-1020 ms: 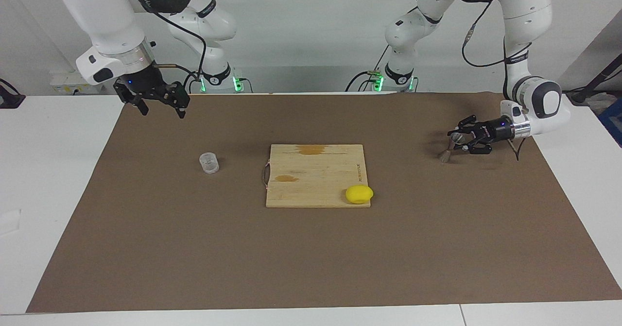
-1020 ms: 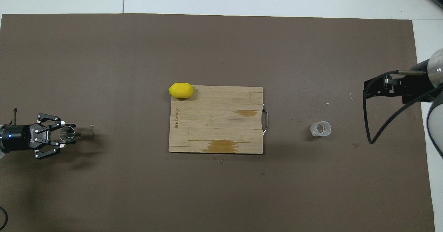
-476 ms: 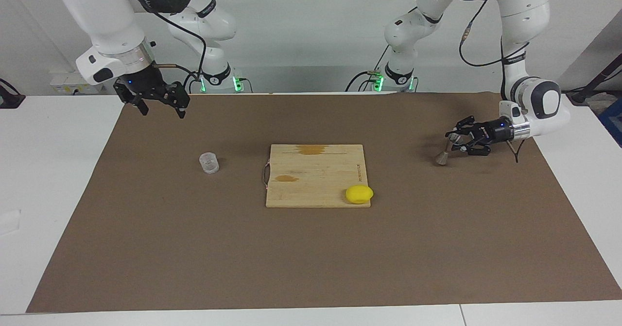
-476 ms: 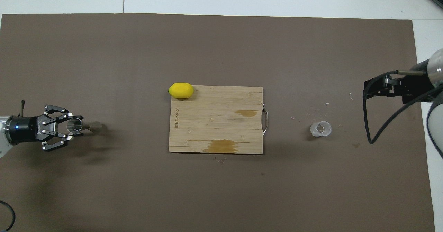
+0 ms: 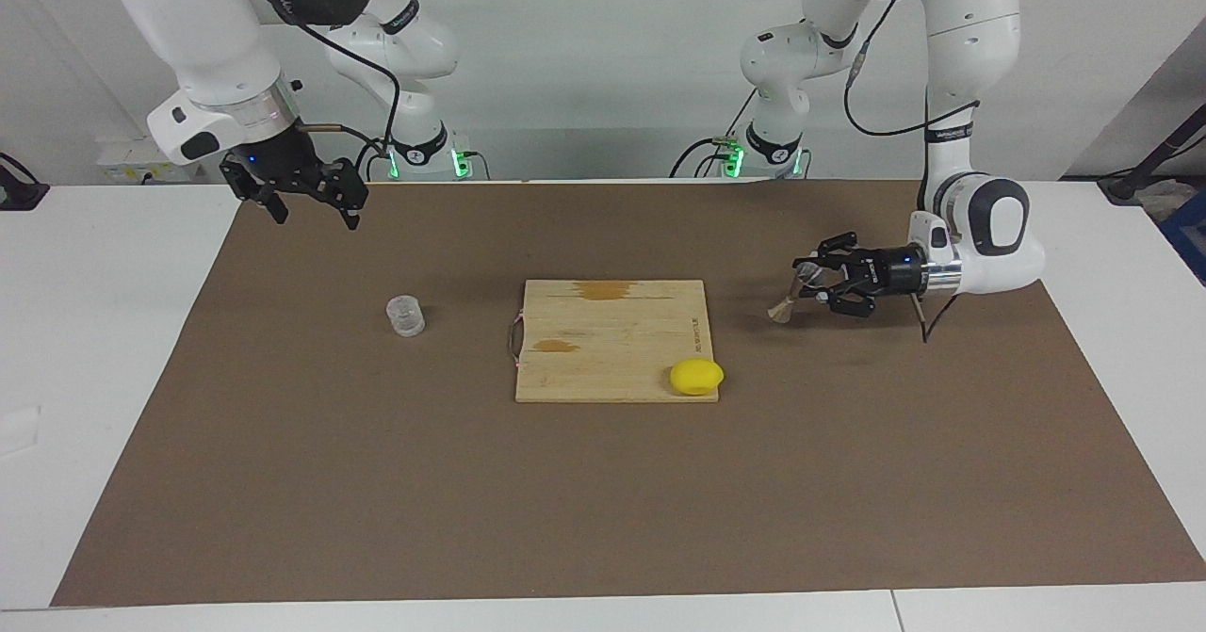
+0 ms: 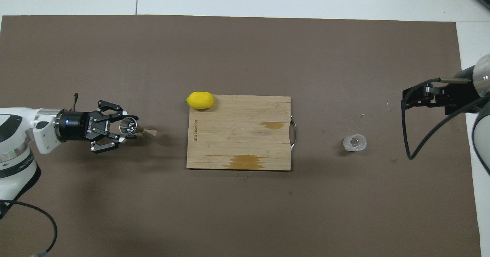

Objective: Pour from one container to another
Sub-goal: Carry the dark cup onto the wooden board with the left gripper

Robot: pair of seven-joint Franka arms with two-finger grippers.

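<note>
Lettering along cutting board, unreadable

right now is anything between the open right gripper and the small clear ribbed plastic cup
Nothing visible. The right gripper hangs open over bare brown mat, and the small clear ribbed plastic cup stands alone on the mat. The wooden cutting board lies beside the cup, toward the left arm's end, off that path.

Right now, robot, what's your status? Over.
Left tool shut on jigger, over mat beside cutting board. Right tool open, waiting. Plastic cup untouched. Lemon on board.
</note>
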